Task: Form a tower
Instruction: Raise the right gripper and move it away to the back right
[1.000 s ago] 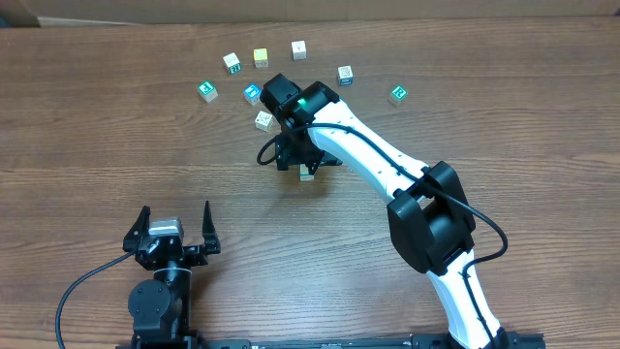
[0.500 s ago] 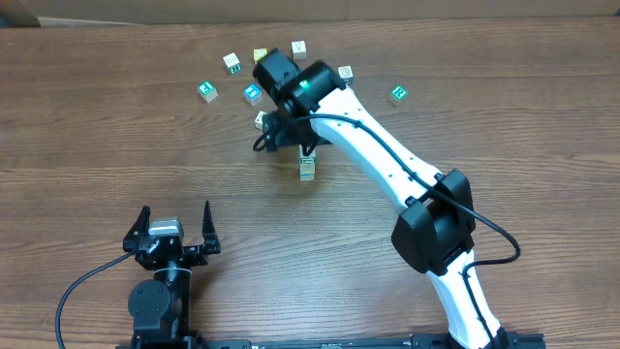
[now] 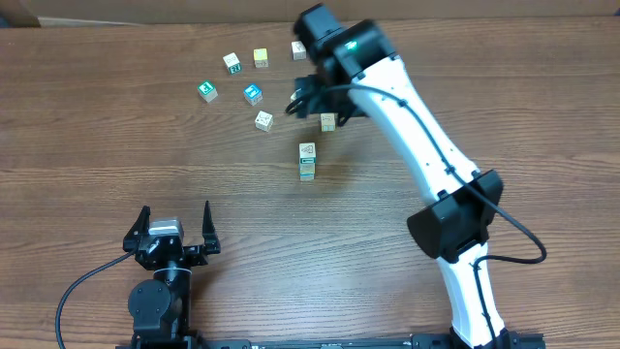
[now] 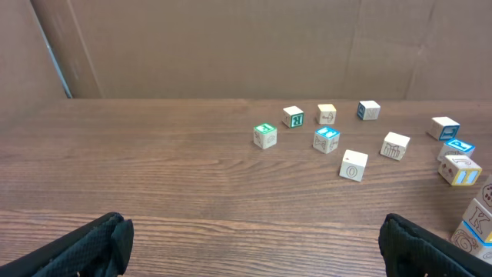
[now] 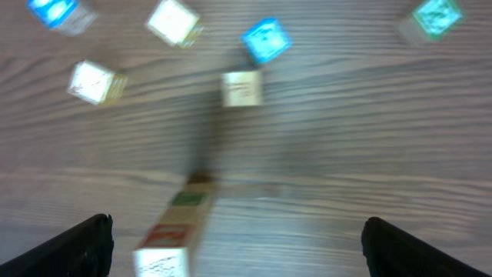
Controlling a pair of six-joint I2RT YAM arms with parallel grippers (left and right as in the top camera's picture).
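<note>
While the tower [image 3: 307,161] stands free (loose cubes [image 3: 263,120] beyond), the right gripper [image 3: 312,99] and left gripper [image 3: 176,221] both gape empty.

Loose cubes [image 3: 263,120] behind the tower [image 3: 307,161]

Matt wood-grain table [image 3: 97,145], pale wooden tower [image 3: 307,161], glossy white plastic arm [image 3: 418,121], dull brown cardboard backdrop [image 4: 231,46]

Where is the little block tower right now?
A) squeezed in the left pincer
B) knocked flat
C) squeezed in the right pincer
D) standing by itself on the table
D: the tower stands upright on the table, and the right pincer is open, empty and apart from it.
</note>
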